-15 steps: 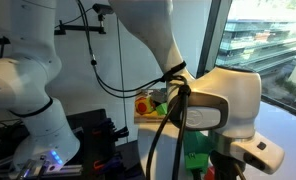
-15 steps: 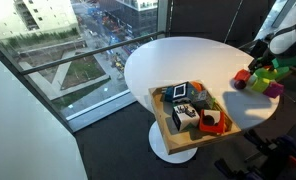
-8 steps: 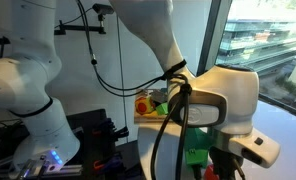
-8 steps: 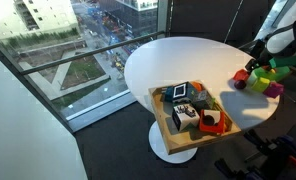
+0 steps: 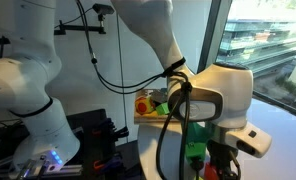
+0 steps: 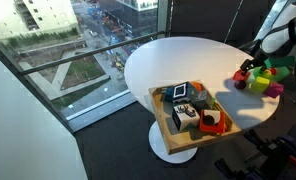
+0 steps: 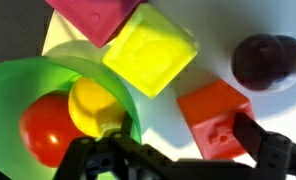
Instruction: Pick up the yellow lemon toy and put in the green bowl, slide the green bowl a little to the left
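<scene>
In the wrist view the green bowl point(image 7: 28, 85) sits at the left. The yellow lemon toy point(image 7: 91, 104) lies inside it, beside a red round toy point(image 7: 43, 135). My gripper point(image 7: 183, 150) comes in from the bottom edge, open and empty. One finger point(image 7: 112, 133) stands at the bowl's rim right next to the lemon. The other finger point(image 7: 266, 145) is beside an orange-red block point(image 7: 216, 115). In an exterior view the gripper point(image 6: 256, 66) hangs low over the toys at the table's far right, with the bowl point(image 6: 282, 70) partly hidden behind it.
A yellow block point(image 7: 153, 52), a magenta block point(image 7: 93, 15) and a dark maroon plum toy point(image 7: 263, 60) lie close around the bowl. A wooden tray point(image 6: 160, 118) of toys sits at the round white table's front edge. The wrist housing point(image 5: 216, 105) blocks part of an exterior view.
The gripper and wrist have shifted slightly sideways over the toys, toward the plum side. The toys on the table have not visibly moved.
</scene>
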Available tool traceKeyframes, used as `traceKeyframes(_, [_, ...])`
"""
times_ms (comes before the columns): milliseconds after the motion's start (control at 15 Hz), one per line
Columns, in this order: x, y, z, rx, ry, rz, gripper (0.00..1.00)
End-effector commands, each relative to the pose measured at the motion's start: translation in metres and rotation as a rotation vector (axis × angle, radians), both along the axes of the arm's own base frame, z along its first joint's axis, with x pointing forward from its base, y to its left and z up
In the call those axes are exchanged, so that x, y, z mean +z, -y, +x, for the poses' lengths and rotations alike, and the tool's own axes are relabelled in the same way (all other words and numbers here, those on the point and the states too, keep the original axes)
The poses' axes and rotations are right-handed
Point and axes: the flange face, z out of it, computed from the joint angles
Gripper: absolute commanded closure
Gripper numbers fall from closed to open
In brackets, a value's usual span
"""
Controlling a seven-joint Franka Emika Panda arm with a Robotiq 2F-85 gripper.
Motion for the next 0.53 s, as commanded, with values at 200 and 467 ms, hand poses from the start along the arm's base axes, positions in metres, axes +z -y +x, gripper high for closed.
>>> traceKeyframes(200, [0.005,-0.016,-0.001,0.031,0.021,0.033,0.00])
traceKeyframes(467, [0.005,-0.023,0.000,0.040,0.023,0.047,0.00])
